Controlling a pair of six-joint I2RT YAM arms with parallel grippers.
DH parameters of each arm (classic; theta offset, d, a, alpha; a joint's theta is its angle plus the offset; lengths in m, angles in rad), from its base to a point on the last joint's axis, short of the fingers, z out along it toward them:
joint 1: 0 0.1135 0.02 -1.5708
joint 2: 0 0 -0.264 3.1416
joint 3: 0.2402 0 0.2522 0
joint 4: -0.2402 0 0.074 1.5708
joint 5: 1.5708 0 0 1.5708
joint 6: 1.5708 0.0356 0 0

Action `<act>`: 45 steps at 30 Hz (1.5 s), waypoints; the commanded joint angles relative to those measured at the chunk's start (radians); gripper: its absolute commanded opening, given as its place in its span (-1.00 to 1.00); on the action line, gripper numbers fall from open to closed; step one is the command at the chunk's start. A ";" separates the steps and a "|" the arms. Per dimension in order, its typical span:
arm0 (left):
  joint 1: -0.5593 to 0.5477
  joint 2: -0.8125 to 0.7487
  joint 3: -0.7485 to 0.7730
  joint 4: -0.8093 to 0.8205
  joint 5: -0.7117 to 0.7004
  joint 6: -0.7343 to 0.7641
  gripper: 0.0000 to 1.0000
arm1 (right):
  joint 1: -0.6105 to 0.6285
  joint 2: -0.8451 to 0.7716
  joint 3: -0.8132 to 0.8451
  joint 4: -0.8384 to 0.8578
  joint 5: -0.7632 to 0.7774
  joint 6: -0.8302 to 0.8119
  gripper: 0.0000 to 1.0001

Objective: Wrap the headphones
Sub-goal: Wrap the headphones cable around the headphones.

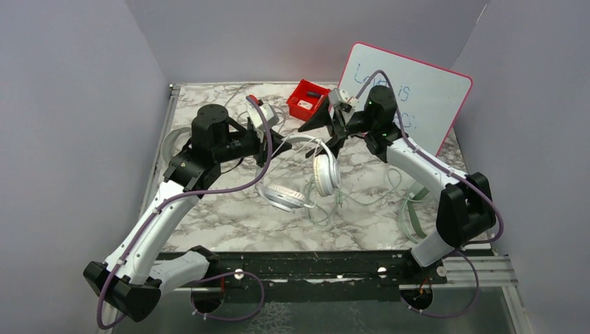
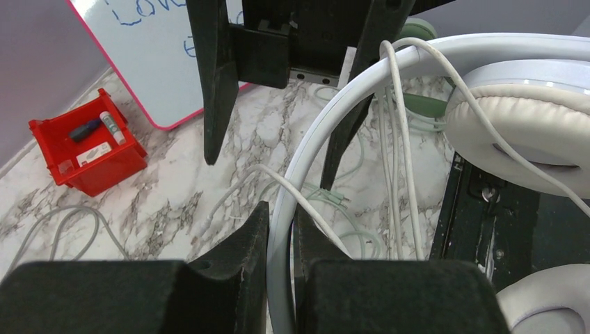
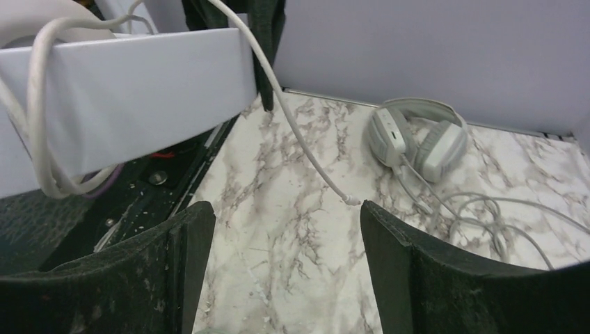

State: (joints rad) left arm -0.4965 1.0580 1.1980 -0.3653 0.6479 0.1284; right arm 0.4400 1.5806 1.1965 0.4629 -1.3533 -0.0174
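The white headphones (image 1: 323,172) are held up over the middle of the tabletop (image 1: 229,216). Their band is pinched tight by the left gripper (image 2: 280,217). The right gripper (image 3: 285,212) is spread wide just beside the band.

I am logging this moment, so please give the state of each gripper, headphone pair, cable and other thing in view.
Left gripper: shut on the band of the white headphones.
Right gripper: open, holding nothing.
White headphones: held by the band.
Cable: some loops around the band, the rest loose.
Green headphones: lying on the table, cable unwrapped.
Red bin: upright, small items inside.
Whiteboard: leaning, written on.
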 commanded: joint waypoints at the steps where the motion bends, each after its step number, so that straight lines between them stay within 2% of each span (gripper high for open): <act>1: 0.006 -0.012 0.041 0.017 0.066 -0.017 -1.00 | 0.045 0.025 0.019 0.081 -0.061 0.015 0.58; 3: 0.006 -0.013 0.043 0.018 0.071 -0.019 -1.00 | 0.054 0.033 0.029 0.089 -0.024 0.014 0.55; 7: 0.006 -0.020 0.042 0.017 0.069 -0.022 -1.00 | 0.060 0.062 0.044 0.159 -0.041 0.118 0.40; 27: 0.006 -0.025 0.048 0.017 0.078 -0.029 -1.00 | 0.114 0.137 0.047 0.377 -0.045 0.275 0.05; 29: 0.006 -0.024 0.046 0.017 0.078 -0.029 -1.00 | 0.115 0.139 0.045 0.390 -0.046 0.283 -0.06; 32: 0.006 -0.026 0.046 0.016 0.079 -0.028 -1.00 | 0.115 0.138 0.043 0.402 -0.048 0.293 -0.37; 34: 0.006 -0.027 0.046 0.015 0.078 -0.027 -1.00 | 0.114 0.131 0.035 0.419 -0.038 0.301 -0.51; 35: 0.006 -0.027 0.046 0.014 0.075 -0.026 -1.00 | 0.114 0.127 0.028 0.426 -0.032 0.304 -0.61; 37: 0.006 -0.030 0.046 0.013 0.073 -0.025 -1.00 | 0.112 0.116 0.011 0.436 -0.009 0.308 -0.94; 38: 0.006 -0.031 0.046 0.012 0.073 -0.023 -1.00 | 0.108 0.108 0.003 0.430 0.012 0.307 -0.99; 45: 0.006 -0.034 0.043 0.001 0.060 -0.018 -1.00 | 0.027 -0.028 -0.096 0.298 0.222 0.261 -1.00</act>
State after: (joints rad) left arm -0.4965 1.0527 1.2026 -0.3794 0.6888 0.1211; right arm 0.5171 1.6669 1.1507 0.8280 -1.2861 0.2790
